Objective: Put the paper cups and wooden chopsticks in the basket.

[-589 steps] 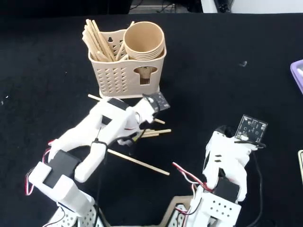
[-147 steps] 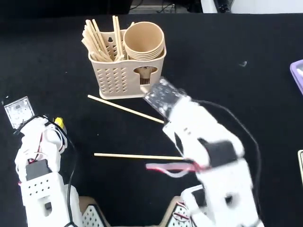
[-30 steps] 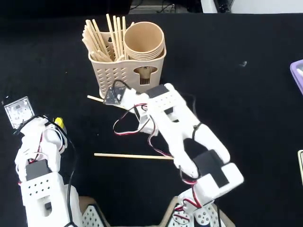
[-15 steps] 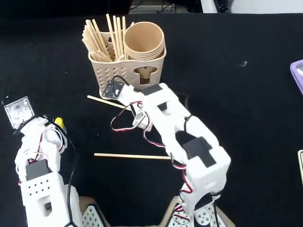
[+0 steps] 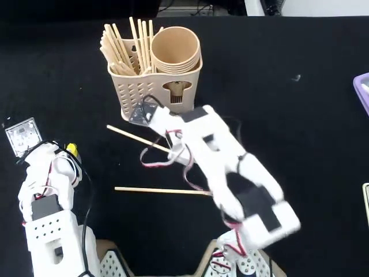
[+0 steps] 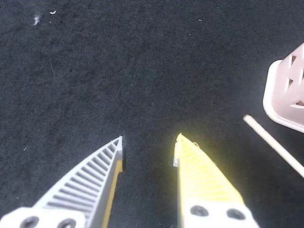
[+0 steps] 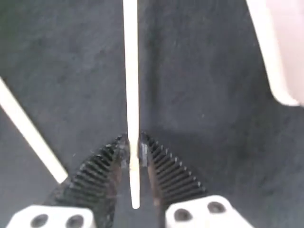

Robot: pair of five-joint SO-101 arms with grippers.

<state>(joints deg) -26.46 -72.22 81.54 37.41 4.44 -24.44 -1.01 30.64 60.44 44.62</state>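
the right hand (image 7: 133,142) is clamped nearly shut on the near end of a wooden chopstick (image 7: 130,71), whose free end points toward ten o'clock over the desk (image 5: 300,150). i'd lift it clear, tip it upright and drop it among the sticks standing in the basket (image 5: 147,92) at twelve o'clock, beside the stacked paper cups (image 5: 174,49). the left hand (image 6: 147,140) rests parted and empty at eight o'clock, another chopstick (image 5: 161,190) lies at six o'clock on the black cloth, and something purple (image 5: 363,89) sits at three.

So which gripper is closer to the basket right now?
Right. The right gripper, shut on a chopstick, sits just in front of the basket. The left gripper is open, well off to the basket's left, well forward of the arm bases.
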